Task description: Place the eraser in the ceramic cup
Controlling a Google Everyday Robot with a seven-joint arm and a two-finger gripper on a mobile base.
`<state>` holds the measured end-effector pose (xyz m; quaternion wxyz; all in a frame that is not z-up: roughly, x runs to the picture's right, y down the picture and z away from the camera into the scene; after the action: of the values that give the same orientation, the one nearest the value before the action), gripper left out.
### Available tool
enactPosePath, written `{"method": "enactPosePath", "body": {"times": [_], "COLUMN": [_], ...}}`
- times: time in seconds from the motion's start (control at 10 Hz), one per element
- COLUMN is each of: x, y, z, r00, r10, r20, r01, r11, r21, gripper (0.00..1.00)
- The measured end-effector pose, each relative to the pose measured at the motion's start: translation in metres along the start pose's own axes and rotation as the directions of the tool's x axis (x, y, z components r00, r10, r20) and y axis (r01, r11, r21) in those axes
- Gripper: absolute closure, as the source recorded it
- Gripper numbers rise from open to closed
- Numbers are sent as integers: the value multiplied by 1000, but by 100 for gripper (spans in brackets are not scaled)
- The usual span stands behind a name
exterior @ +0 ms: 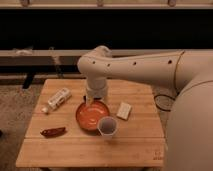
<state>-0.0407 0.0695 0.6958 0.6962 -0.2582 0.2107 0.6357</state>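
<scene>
The ceramic cup (107, 126) is small, pale grey-white and upright, standing at the front right edge of the orange-red plate (90, 117) on the wooden table. My gripper (94, 100) hangs from the big white arm over the far rim of the plate, a short way behind and left of the cup. The dark eraser shows as a dark patch on the table at the far rim of the plate; it is mostly hidden by my gripper.
A white flat block (124, 110) lies right of the plate. A dark red chilli-shaped thing (53, 132) lies at the front left. A white bottle (57, 99) lies on its side at the left. The table's (135, 145) front edge is near. A cable lies on the floor at the right.
</scene>
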Motion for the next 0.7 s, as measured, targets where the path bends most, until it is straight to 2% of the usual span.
{"method": "enactPosePath", "body": {"times": [0.1, 0.4, 0.6, 0.7], "x": [-4, -55, -110, -130], "y": [-1, 2, -10, -12], "z": [2, 29, 54, 65], "r00": [1000, 998, 995, 994], "r10": [13, 56, 96, 110], "r20": [-1, 6, 14, 16], "r01": [-13, -56, -96, -111], "r11": [1000, 998, 993, 992], "r21": [5, 39, 61, 66], "gripper": [35, 35, 35, 35]}}
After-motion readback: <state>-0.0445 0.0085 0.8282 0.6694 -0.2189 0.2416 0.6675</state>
